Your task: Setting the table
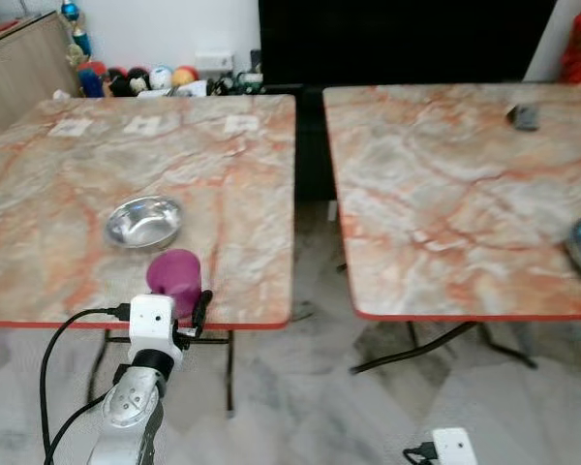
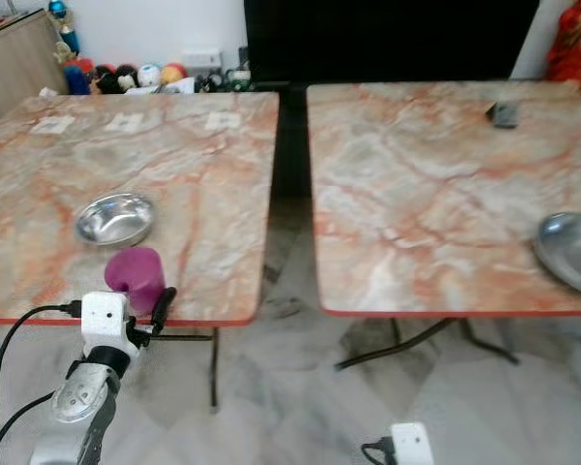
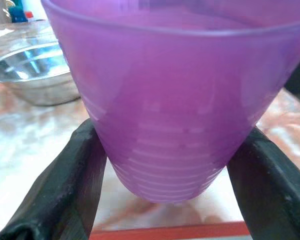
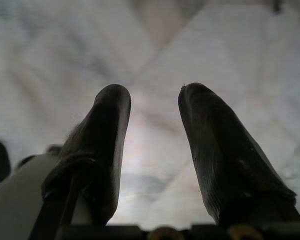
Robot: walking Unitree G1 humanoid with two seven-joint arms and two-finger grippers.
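Gripping the purple cup [image 1: 174, 277] at the near edge of the left table [image 1: 68, 184], the left gripper [image 3: 165, 165] has one black finger pressed on each side of the cup's ribbed base. A steel bowl [image 1: 143, 221] sits just beyond the cup on the same table, and a second bowl [image 2: 571, 250] lies at the right edge of the right table [image 2: 426, 184]. The right gripper [image 4: 154, 150] hangs low over the marble floor [image 4: 155, 45] with its fingers apart, holding nothing.
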